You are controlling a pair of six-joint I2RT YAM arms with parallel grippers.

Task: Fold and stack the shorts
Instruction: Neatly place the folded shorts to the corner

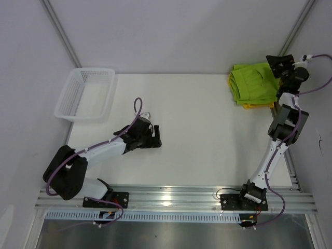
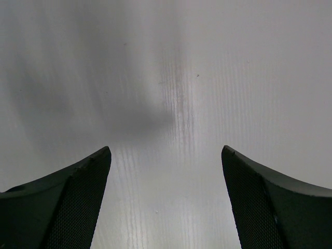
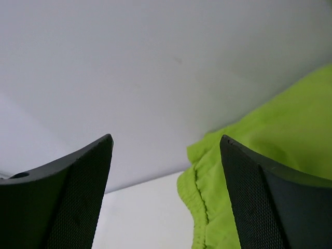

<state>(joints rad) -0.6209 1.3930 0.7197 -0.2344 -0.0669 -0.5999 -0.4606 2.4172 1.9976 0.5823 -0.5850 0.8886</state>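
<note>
Evidently stacked, lime green shorts (image 1: 254, 83) top yellow shorts (image 1: 254, 106). So my left gripper (image 2: 166, 150) and right gripper (image 3: 166, 142) stand spread, empty.

Shorts (image 1: 253, 83) stacked far-right on table (image 1: 207, 145), right gripper (image 1: 274, 65) at their right edge; basket (image 1: 85, 94) far-left corner; left gripper (image 1: 156, 136) front-left of centre.

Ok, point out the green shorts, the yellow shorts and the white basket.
lime green shorts (image 1: 254, 83), top view, middle of the folded cloth.
yellow shorts (image 1: 257, 106), top view, near edge showing under the green pair.
white basket (image 1: 85, 96), top view, bare mesh floor.
</note>
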